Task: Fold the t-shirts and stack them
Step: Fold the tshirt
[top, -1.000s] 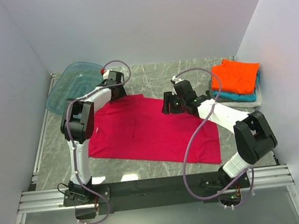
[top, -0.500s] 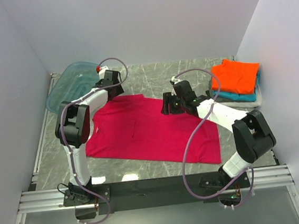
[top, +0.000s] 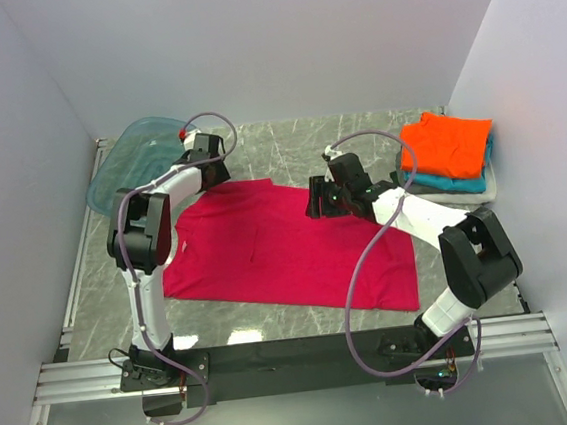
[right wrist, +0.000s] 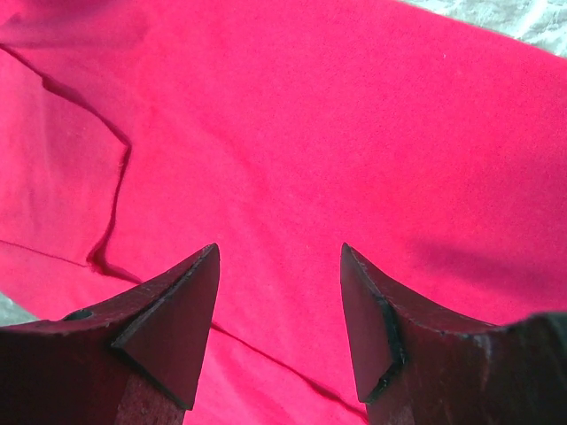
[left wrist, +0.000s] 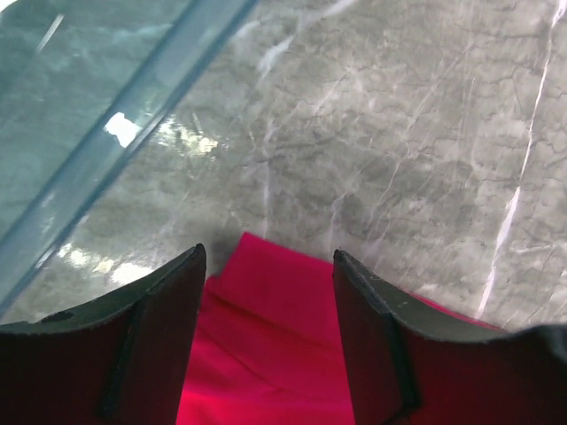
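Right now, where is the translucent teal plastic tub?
In the top view, the translucent teal plastic tub sits in the far left corner, just left of the left gripper.

- No text, label, brand, number or sign can be read in any view.
- The crimson t-shirt [top: 287, 247], spread on the counter [top: 287, 144], shows only plain cloth from above and in both wrist views.
- The orange t-shirt [top: 445, 145], folded at the right, shows only plain cloth as well.
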